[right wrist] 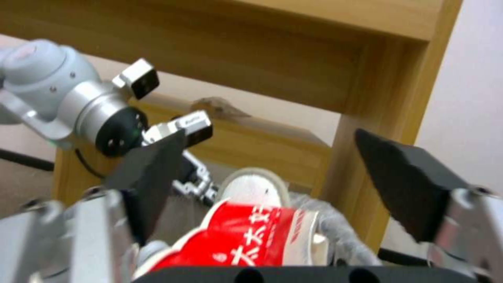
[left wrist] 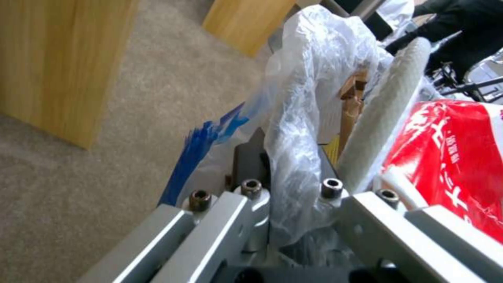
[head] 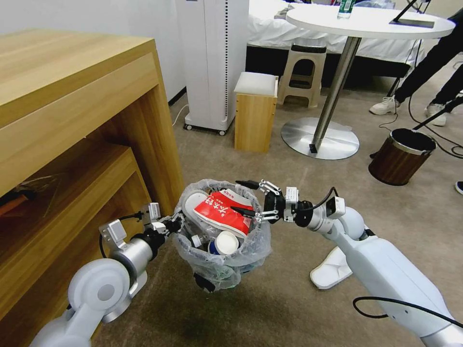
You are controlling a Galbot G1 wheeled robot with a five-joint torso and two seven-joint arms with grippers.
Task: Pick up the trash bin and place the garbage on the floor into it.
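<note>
Beige carpet; wooden desk; round white table; stool.

We see the floor, a beige short-pile carpet. Directly on it: a white slipper near the right arm, a brown wood-grain bin, a round table's metal base, a small wooden stool and a plastic stool.

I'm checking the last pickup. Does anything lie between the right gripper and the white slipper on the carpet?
Nothing visible does. The right gripper hovers open above the trash bin, which the left gripper holds by its rim. The white slipper lies on bare carpet beneath the right forearm.
</note>
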